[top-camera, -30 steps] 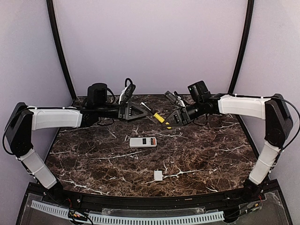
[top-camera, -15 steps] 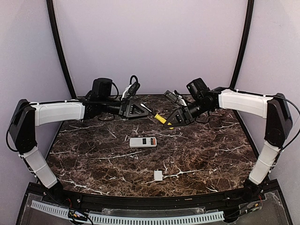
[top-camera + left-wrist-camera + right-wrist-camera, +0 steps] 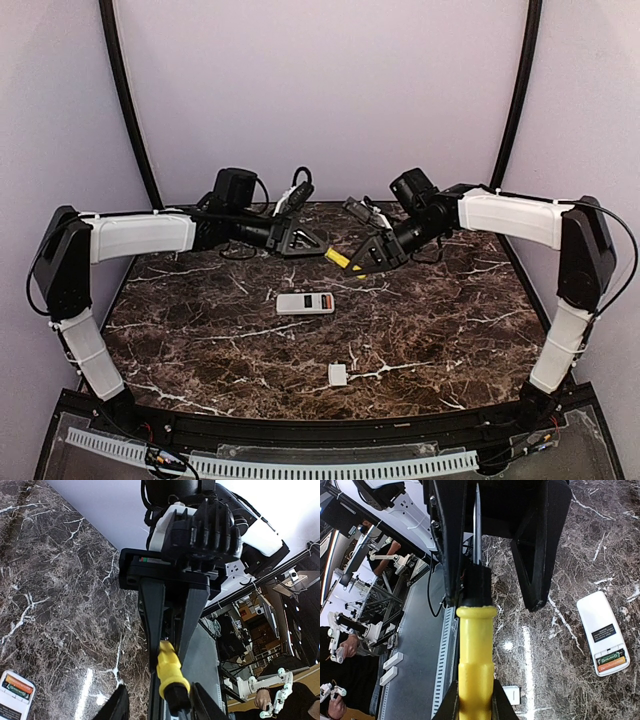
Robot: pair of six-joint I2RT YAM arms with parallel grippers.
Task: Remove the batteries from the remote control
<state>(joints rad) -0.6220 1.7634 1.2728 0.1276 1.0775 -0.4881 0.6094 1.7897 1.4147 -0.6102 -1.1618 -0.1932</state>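
Remote control (image 3: 305, 303), uncovered, holds both batteries (image 3: 611, 661) inside.

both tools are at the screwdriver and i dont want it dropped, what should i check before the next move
1. Right tool shut on the screwdriver, yellow handle: ok.
2. Left tool straddling its dark collar: ok.
3. Left tool clamped on it: not ok, gaps show.
4. Remote control flat, compartment open and facing up: ok.
5. Batteries out: not ok, both seated.
6. Cover piece off and lying well apart: ok.
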